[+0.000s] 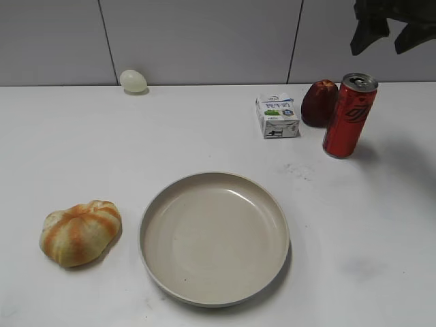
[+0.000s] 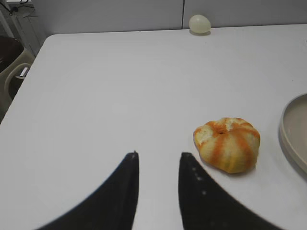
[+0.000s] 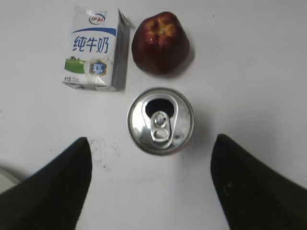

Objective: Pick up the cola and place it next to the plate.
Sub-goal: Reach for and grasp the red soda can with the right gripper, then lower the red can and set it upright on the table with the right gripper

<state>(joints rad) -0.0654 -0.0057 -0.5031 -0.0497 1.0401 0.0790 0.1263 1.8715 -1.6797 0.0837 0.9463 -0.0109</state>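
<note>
Our right gripper [image 3: 151,184] is hanging above the cola [image 3: 160,120] with its jaws spread wide and gripping nothing; in the right wrist view we are looking straight down on the can's silver top, which sits between the two dark fingers [image 3: 53,187] without touching either. In the exterior view that gripper [image 1: 388,27] is showing only as dark shapes at the upper right, above the upright cola [image 1: 349,116]. We are seeing the can standing on the white table [image 1: 82,136], just beside a dark red fruit [image 1: 319,102], with a small milk carton [image 1: 278,115] lying near both. Well apart from the can, toward the front, the plate [image 1: 214,237] is sitting bare. Our left gripper [image 2: 158,165] is hovering with its jaws parted and unloaded, near an orange-striped bread roll. A pale egg [image 2: 199,23] is resting by the far wall.
</note>
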